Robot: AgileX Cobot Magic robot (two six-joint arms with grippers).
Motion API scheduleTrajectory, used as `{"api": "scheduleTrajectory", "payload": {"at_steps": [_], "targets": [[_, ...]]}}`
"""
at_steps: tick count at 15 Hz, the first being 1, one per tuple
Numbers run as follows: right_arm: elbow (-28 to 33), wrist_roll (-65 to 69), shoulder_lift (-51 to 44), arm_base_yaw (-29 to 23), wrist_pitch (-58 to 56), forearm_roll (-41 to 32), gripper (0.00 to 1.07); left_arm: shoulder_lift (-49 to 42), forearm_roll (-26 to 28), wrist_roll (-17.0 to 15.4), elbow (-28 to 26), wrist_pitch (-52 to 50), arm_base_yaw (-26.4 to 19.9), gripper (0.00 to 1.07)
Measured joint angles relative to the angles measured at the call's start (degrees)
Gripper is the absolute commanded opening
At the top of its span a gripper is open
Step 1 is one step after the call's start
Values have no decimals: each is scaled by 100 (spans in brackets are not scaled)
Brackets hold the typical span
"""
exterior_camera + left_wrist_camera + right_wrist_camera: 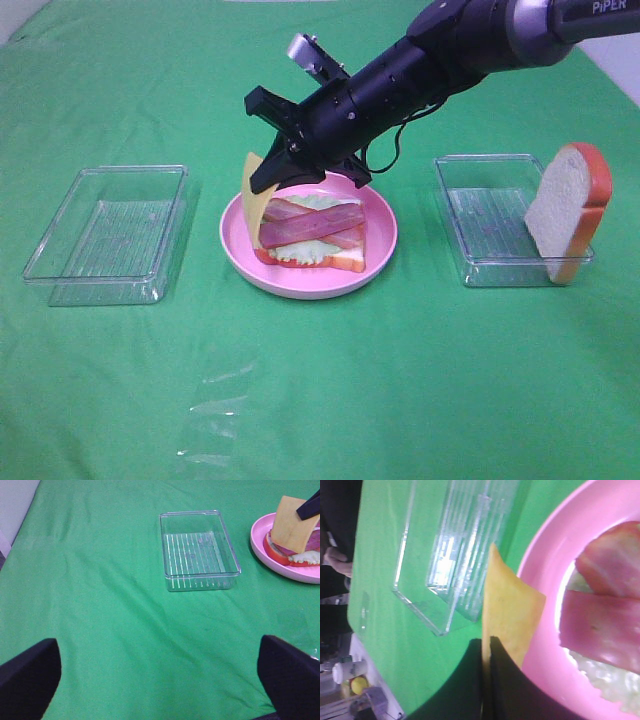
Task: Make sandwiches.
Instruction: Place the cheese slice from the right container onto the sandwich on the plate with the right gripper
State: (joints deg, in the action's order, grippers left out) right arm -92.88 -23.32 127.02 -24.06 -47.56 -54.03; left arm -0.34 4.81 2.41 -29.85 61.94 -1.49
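- While the near stretch of green cloth [320, 400] lies bare, the left gripper [160, 670] hangs well above it, its two dark fingers spread wide with nothing between them.
- Further in, a round pink plate [240, 262] sits mid-table, and on it the half-built sandwich: a bottom bread slice [345, 263] with orange crust, pale lettuce [300, 254] showing at the edge, and two bacon strips [310, 224] crossed on top.
- Just at the plate's left rim, the right gripper [268, 172] has its jaws pressed together on the upper edge of the yellow cheese slice [253, 190] — the slice hangs tilted, its lower corner down by the bacon, not yet lying flat.
- That cheese looks thin and light, and it holds its flat shape in the pinch, so I'd judge it fairly stiff; an edge grip suits it, though it may swing or slide off the smooth bacon when let go.
- To either side stand clear trays: the left tray [105, 235] holds nothing I can see, the right tray [480, 215] has the second bread slice [565, 210] propped upright against its right side.
- That slice looks thick and light — its crust edges seem the place to take hold.
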Motion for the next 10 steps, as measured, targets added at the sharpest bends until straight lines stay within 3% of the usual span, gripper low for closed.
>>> {"api": "scheduleTrajectory", "payload": {"at_steps": [3, 10], "targets": [[-6, 355, 0, 0, 6, 728, 0, 0, 0, 0, 0, 0, 0, 100], [-52, 791, 0, 0, 206, 1690, 0, 0, 0, 0, 0, 0, 0, 100]]}}
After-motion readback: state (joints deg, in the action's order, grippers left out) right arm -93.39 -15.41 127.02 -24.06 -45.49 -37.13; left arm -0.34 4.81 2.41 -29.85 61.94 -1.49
